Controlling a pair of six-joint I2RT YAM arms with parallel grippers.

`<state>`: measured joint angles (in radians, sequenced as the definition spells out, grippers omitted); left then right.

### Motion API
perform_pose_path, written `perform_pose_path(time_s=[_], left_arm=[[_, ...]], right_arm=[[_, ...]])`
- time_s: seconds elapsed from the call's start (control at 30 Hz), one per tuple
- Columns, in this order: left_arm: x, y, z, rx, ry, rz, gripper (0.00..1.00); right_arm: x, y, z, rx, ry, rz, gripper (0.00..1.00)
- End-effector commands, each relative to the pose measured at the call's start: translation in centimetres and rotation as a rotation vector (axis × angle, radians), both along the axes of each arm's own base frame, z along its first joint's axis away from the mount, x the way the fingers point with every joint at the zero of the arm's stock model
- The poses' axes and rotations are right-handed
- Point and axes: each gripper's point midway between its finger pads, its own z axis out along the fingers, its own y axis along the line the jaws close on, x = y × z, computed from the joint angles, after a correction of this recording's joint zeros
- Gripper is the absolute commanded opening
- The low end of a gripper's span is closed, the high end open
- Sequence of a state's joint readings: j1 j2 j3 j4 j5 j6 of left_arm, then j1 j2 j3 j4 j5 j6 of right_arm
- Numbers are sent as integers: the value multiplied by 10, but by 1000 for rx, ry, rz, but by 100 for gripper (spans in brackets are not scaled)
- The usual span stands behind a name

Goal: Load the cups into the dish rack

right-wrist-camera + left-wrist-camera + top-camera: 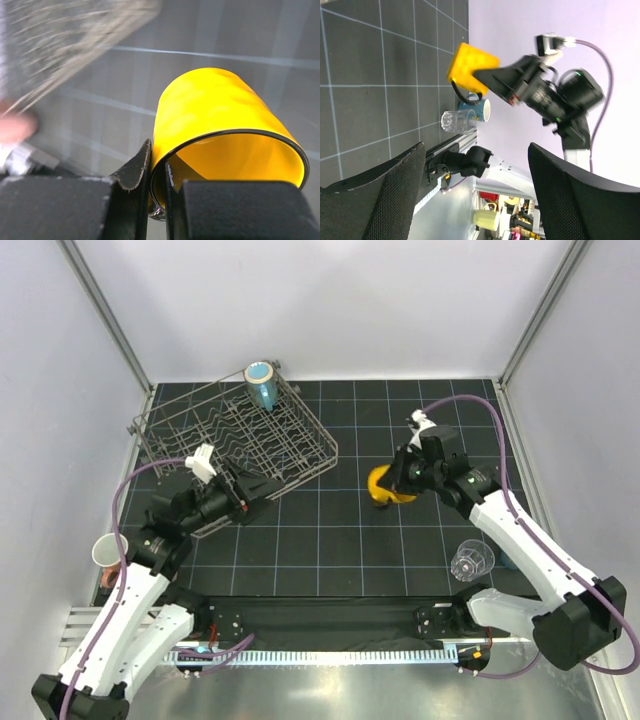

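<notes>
The grey wire dish rack (175,430) stands at the far left, with a light blue cup (262,383) at its back edge. My right gripper (398,480) is shut on the rim of the yellow cup (382,487), one finger inside and one outside, held over the mat's middle right. In the right wrist view the gripper (157,192) pinches the yellow cup's (220,120) wall. My left gripper (268,485) is open and empty by the rack's near corner. The left wrist view, with its fingers (385,195) wide apart, shows the yellow cup (470,65).
A clear tumbler (472,560) stands near right, with a blue cup (503,560) partly hidden behind my right arm; both show in the left wrist view (456,120), (479,111). A salmon-pink cup (107,553) sits at the mat's near left corner. The rack (65,40) blurs past the yellow cup.
</notes>
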<state>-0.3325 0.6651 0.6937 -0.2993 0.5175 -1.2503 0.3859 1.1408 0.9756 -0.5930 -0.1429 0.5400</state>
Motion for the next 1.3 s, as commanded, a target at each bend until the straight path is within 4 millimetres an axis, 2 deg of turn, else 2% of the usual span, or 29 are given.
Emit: perform_pose_path(time_s=[0.0, 0.07, 0.1, 0.17, 0.2, 0.3, 0.33, 0.37, 0.4, 0.47, 0.5, 0.53, 0.67, 0.83, 0.9, 1.07, 1.13, 1.23, 1.27], left_arm=[[3, -14, 38, -88, -111, -31, 80], [10, -20, 43, -83, -144, 5, 79], [1, -33, 44, -89, -150, -36, 79], [6, -48, 48, -99, -178, -24, 78], [-3, -62, 52, -115, -200, -63, 78], [-4, -78, 60, -136, -259, -57, 77], [-10, -85, 59, -141, -264, -78, 76], [-11, -89, 65, -160, -285, -77, 75], [-9, -89, 66, -163, -295, -55, 75], [-20, -99, 73, -186, -322, -76, 75], [-18, -101, 74, -183, -338, -59, 75], [-27, -108, 76, -191, -344, -83, 75], [-32, -126, 75, -206, -354, -101, 75], [-37, -147, 77, -226, -368, -137, 73], [-37, -148, 79, -227, -374, -133, 72], [-35, -144, 83, -231, -402, -110, 60], [-35, -144, 81, -230, -398, -107, 53], [-35, -147, 78, -232, -391, -110, 34], [-34, -147, 76, -229, -387, -111, 7]], right_arm=[[6, 54, 100, 162, -326, 239, 4], [-7, 74, 116, 245, -334, 338, 4], [-8, 81, 130, 283, -367, 358, 4], [-17, 95, 154, 384, -414, 411, 4], [-23, 98, 161, 417, -432, 430, 4], [-37, 107, 187, 537, -479, 484, 4], [-44, 105, 198, 572, -506, 491, 4], [-53, 108, 220, 633, -595, 542, 4], [-59, 109, 213, 688, -560, 537, 4], [-75, 104, 237, 776, -663, 573, 4], [-82, 106, 232, 817, -624, 586, 4], [-88, 105, 235, 837, -636, 599, 4], [-104, 104, 238, 875, -664, 629, 4], [-115, 101, 235, 901, -670, 633, 4], [-119, 100, 236, 923, -677, 643, 4], [-127, 99, 233, 954, -656, 652, 4], [-129, 99, 230, 956, -647, 653, 4], [-129, 100, 225, 945, -645, 660, 4], [-128, 101, 224, 938, -643, 657, 4]])
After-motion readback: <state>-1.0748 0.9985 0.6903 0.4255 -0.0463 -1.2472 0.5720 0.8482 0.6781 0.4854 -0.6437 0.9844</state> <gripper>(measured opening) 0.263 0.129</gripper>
